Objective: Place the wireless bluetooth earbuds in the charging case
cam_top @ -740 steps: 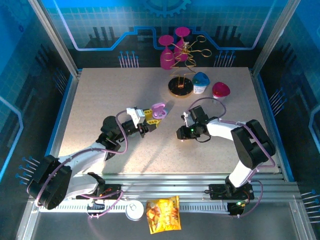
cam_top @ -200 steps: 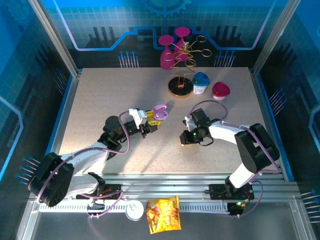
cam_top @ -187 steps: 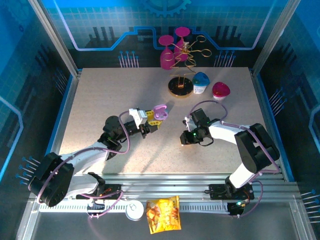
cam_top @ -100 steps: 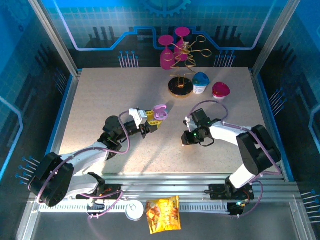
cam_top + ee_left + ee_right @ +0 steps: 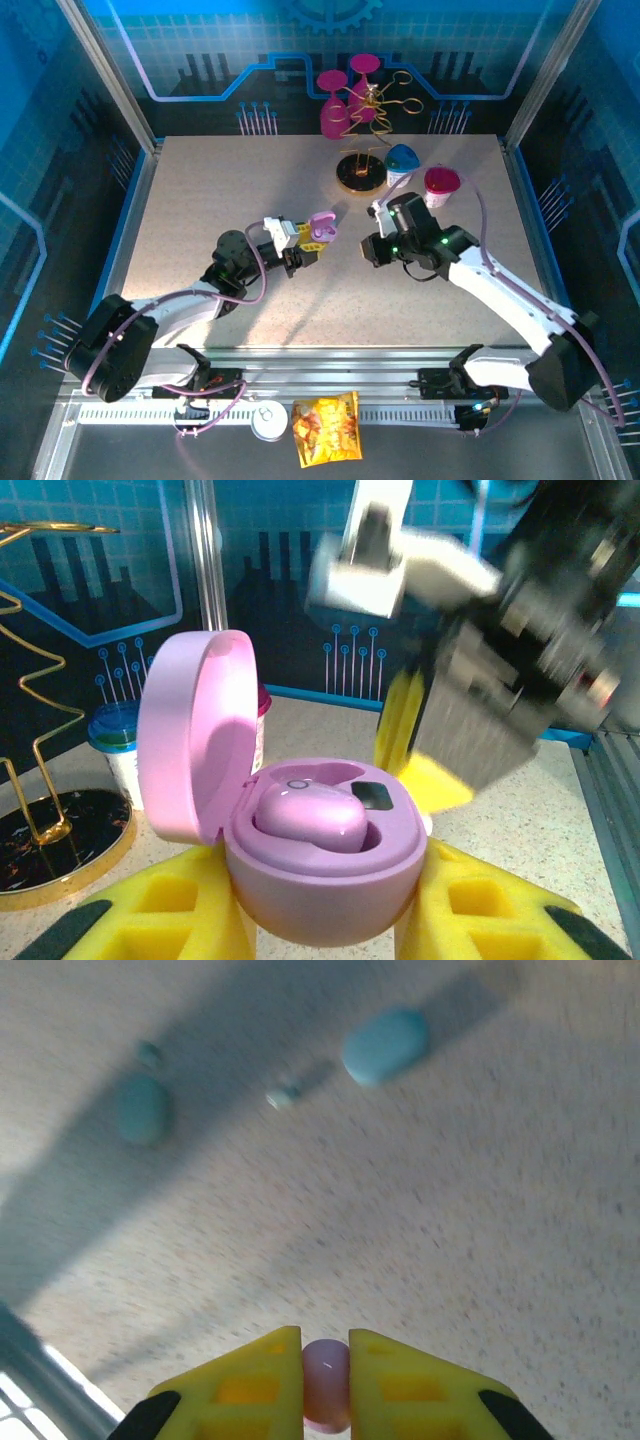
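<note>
R pincer (image 5: 325, 1348) swung twd lilac case (image 5: 322, 872), gripping lilac bud (image 5: 326, 1380); L pincer (image 5: 325, 905) clamps case.

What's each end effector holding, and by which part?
Left end effector: open lilac charging case, by its base. Right end effector: lilac earbud, pinched at its sides.

The right gripper (image 5: 325, 1343) hangs over a speckled beige counter (image 5: 480, 1210). Its blocky yellow fingers (image 5: 250, 1385) are pressed in on a small lilac pebble-shaped plastic earbud (image 5: 326, 1380). Farther out on the counter lie blurred bluish plastic pieces, all well apart from the fingers: a pale blue oval pebble (image 5: 385, 1045), a teal oval pebble (image 5: 143, 1110) and a tiny pale fragment (image 5: 283, 1093) between them. A grey metal rail (image 5: 40, 1380) marks the counter's edge.
</note>
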